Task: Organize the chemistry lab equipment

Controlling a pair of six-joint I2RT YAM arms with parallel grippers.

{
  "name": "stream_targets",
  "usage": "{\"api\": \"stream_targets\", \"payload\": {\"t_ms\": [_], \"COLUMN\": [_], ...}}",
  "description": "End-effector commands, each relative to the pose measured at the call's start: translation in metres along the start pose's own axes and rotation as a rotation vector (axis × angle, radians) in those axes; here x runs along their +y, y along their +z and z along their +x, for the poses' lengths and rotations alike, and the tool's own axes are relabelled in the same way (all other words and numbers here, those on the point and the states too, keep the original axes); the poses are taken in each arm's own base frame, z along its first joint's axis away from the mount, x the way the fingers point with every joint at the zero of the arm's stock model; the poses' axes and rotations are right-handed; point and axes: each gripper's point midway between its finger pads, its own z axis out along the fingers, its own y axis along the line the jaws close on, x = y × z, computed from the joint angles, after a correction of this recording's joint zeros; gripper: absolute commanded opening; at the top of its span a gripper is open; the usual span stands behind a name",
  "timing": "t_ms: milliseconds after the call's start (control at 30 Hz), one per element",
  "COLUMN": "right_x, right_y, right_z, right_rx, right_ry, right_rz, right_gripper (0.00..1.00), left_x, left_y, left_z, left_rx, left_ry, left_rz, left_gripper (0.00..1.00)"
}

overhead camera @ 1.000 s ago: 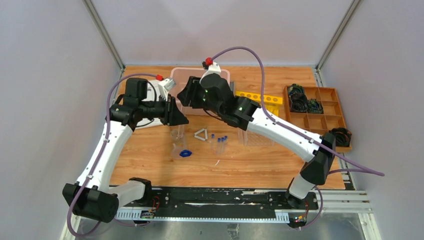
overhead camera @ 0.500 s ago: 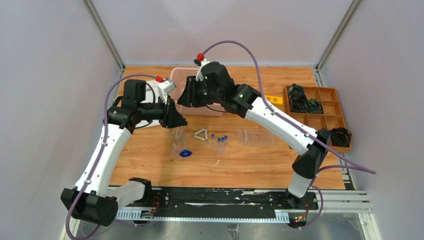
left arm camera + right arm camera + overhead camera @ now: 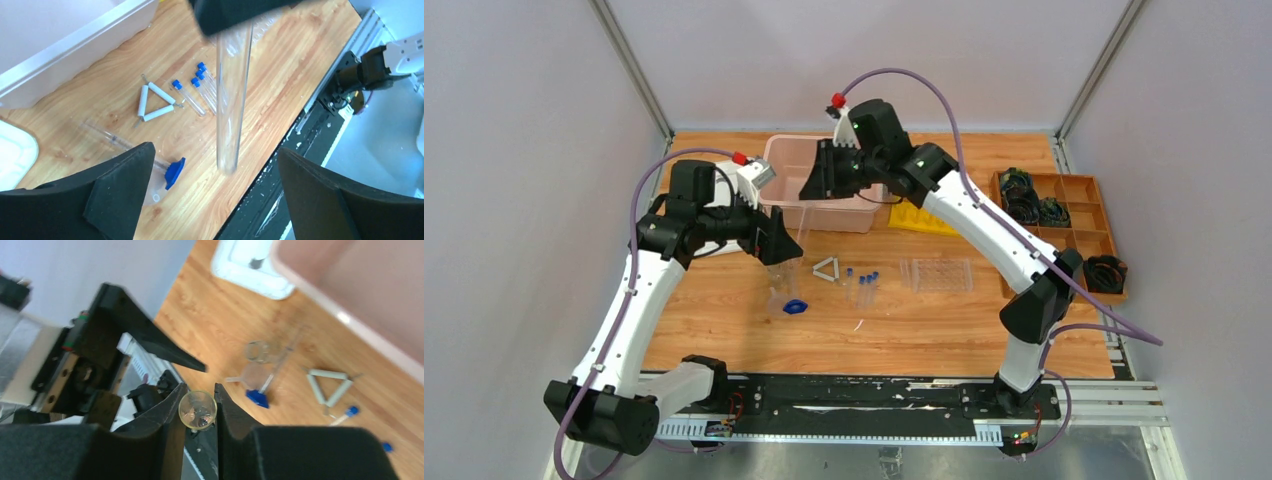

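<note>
Right claw (image 3: 198, 410): closed on the top end of a tall glass tube (image 3: 232, 90), whose round rim shows end-on between the two fingers in the right wrist view.
Tall glass tube: lifted off the wooden table (image 3: 924, 330), hanging roughly upright in front of the pink bin (image 3: 796, 160).
Left claw (image 3: 215, 150): spread wide and holding nothing, with one finger on either side of the tube's lower end and touching neither side.
Blue-capped tubes (image 3: 864, 280): lying loose on the table, just right of the white triangle frame (image 3: 825, 269).
White triangle frame: flat on the wood, near the left claw.
Small blue piece (image 3: 795, 306): nearer the arm bases than the triangle.
Clear beakers (image 3: 256, 351): on the table, close to the blue piece.
Tube rack (image 3: 936, 274): right of the small tubes, apart from them.
</note>
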Motion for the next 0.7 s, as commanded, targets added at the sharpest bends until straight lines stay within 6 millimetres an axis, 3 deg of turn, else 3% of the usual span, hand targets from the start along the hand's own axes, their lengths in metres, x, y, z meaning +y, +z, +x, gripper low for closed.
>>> {"api": "stream_targets", "payload": {"t_ms": [0,133,233,367,500,667], "right_x": [-0.036,-0.106,-0.16,-0.196,-0.224,-0.262], "right_y": [-0.053,-0.112,-0.16,-0.201,-0.222,-0.227], "right_z": [-0.042,-0.084,-0.103,-0.12,-0.12,-0.109], "right_rx": [-0.104,-0.276,-0.403,-0.582,-0.699,-0.726], "right_ry": [-0.047,-0.119,-0.165,-0.247,-0.288,-0.259], "right_rz": [0.123,0.434,0.721,0.898,0.967,1.005], "right_gripper": [0.0,0.0,0.0,0.0,0.0,0.0], "left_x": [0.016,0.041,0.056,0.062,0.069,0.08], "left_y": [-0.006,-0.013,-0.019,-0.02,-0.024,-0.032], "left_z": [-0.005,-0.005,-0.004,0.002,0.004,0.002], "left_rx": [-0.004,0.008,0.043,0.081,0.092,0.099], "left_ry": [0.011,0.012,0.005,-0.015,-0.01,0.006], "left_rz": [-0.116,-0.265,-0.353,-0.383,-0.429,-0.502], "left_gripper": [1.0,1.0,1.0,1.0,1.0,1.0]}}
